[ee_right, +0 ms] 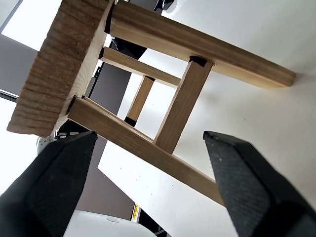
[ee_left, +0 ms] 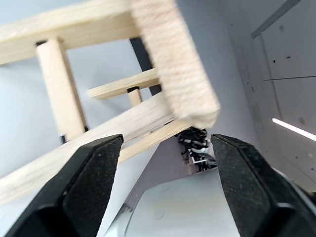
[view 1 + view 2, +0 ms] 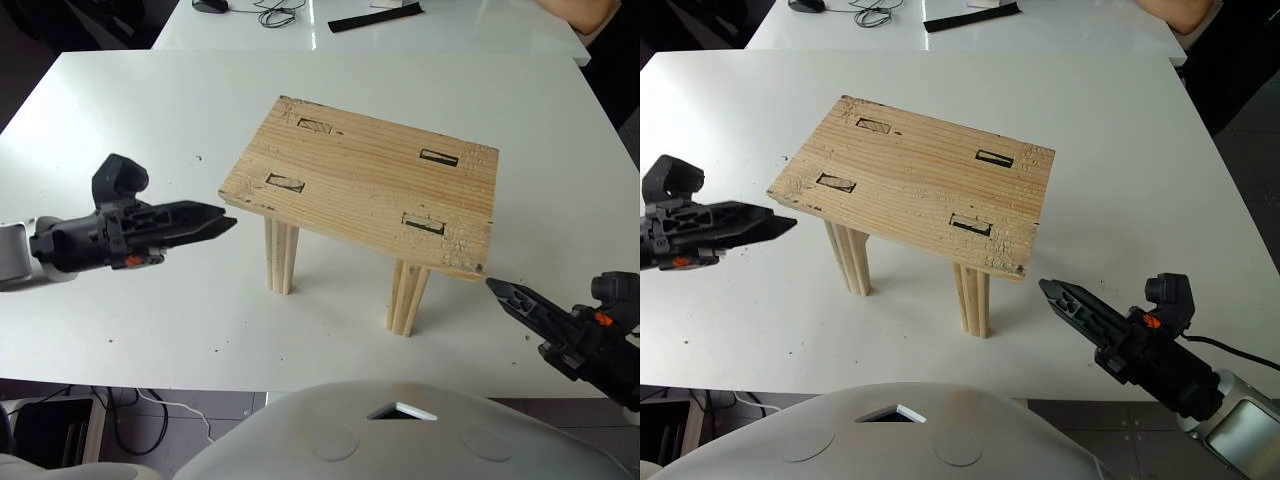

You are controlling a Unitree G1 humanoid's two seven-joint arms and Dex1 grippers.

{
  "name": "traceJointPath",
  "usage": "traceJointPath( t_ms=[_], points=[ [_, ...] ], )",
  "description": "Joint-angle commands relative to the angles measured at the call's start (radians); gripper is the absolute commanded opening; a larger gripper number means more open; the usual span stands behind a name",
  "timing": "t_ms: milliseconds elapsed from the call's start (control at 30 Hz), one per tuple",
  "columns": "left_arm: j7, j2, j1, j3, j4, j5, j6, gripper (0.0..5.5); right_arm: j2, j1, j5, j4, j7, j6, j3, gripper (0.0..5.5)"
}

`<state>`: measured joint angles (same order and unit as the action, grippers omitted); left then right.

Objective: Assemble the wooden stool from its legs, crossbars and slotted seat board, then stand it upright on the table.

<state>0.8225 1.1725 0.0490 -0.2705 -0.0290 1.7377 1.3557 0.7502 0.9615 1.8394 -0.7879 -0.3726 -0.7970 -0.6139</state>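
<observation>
At the left side the left tool (image 3: 225,222) hangs above the white bench (image 3: 120,120), and its tips point toward the near left corner of the seat board (image 3: 370,180). It is just beside that corner and does not grip it. In the left wrist view its two fingers (image 2: 94,173) stand wide apart with nothing between them, and the corner of the board is seen past them. In the middle of the bench stands the stool (image 3: 345,215), put together and upright. The seat board is on top, with four slots (image 3: 314,126) cut in its face. The legs (image 3: 281,257) go down to the bench surface, one pair under the left part and one pair under the right part. From the right wrist view a crossbar (image 1: 180,108) joins two legs under the board. At the right the right tool (image 3: 495,287) is low near the front edge of the bench, and its tips point at the near right corner of the seat board, close to it but apart. Its fingers (image 1: 237,168) are also spread wide and hold nothing.
</observation>
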Motion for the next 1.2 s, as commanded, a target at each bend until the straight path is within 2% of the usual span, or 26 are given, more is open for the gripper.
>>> traceJointPath(
  t_ms=[33, 133, 233, 367, 533, 633, 800, 900, 1033, 1100, 1200],
  points=[
    [0.453, 0.155, 0.318, 0.086, -0.214, -0.612, -0.434, 3.30, 0.039, 0.050, -0.278, -0.088, -0.067, -0.066, 0.089, 3.97],
    [0.474, 0.094, 0.275, 0.162, -0.282, -0.818, -0.654, 3.30, 0.102, 0.035, -0.597, -0.124, -0.064, -0.050, 0.235, 3.97],
    [0.375, -0.027, 0.237, 0.206, -0.317, -0.892, -0.714, 3.30, 0.091, -0.026, -0.775, -0.138, -0.017, -0.020, 0.384, 3.97],
    [0.357, -0.094, 0.303, 0.258, -0.381, -0.977, -0.786, 3.30, 0.083, -0.114, -0.902, -0.178, -0.038, -0.015, 0.560, 3.97],
    [0.355, -0.196, 0.191, 0.389, -0.319, -1.105, -0.830, 3.30, 0.100, -0.284, -0.965, -0.126, -0.119, -0.040, 0.696, 3.97],
    [0.359, -0.271, 0.092, 0.459, -0.241, -1.172, -0.853, 3.30, 0.070, -0.404, -1.002, -0.039, -0.117, -0.048, 0.733, 3.97],
    [0.287, -0.446, -0.081, 0.527, -0.031, -1.305, -0.940, 3.30, -0.048, -0.592, -1.080, 0.142, -0.029, -0.030, 0.720, 3.97],
    [0.209, -0.577, -0.191, 0.526, 0.109, -1.357, -0.999, 3.30, -0.101, -0.760, -1.206, 0.316, 0.019, 0.026, 0.723, 3.97],
    [0.098, -0.751, -0.375, 0.470, 0.353, -1.384, -1.072, 3.30, -0.177, -0.992, -1.383, 0.617, 0.046, 0.159, 0.743, 3.97],
    [0.092, -0.784, -0.417, 0.452, 0.398, -1.390, -1.099, 3.30, -0.208, -1.048, -1.442, 0.718, 0.057, 0.216, 0.735, 3.97],
    [0.124, -0.740, -0.394, 0.399, 0.399, -1.383, -1.128, 3.30, -0.207, -0.946, -1.439, 0.638, 0.028, 0.232, 0.693, 3.97]
  ],
)
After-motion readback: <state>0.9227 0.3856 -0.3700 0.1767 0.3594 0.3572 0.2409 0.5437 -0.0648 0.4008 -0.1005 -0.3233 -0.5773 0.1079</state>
